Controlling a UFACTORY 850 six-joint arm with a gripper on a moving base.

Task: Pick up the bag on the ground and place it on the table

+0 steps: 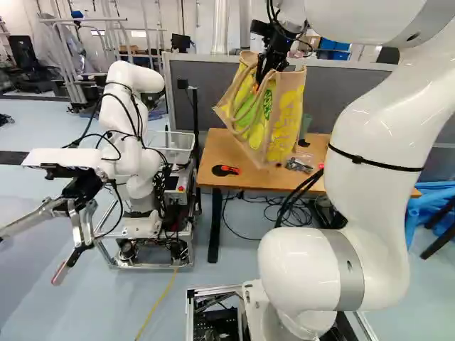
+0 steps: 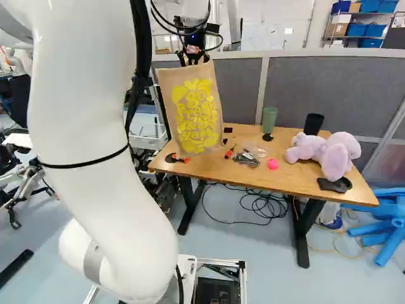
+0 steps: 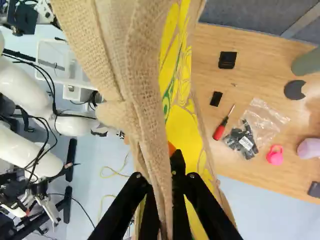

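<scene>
Carrying, I'd say: the gripper (image 3: 160, 176) pinches the bag (image 2: 193, 114) by the table (image 2: 291, 183); next, centre and lower it.

Bag (image 2: 197, 120): tan burlap, yellow lettering on one broad face, yellow fruit print with green bits on another, rope-like handles at the top. Off the floor, hanging roughly upright with a slight tilt, mouth up, top fabric creased and pulled together. Sits over the left end of the table (image 2: 285, 180) in the right base view; can't quite tell if its bottom touches the top. Table: flat, level light-wood top, dark legs, standing on the floor.
</scene>
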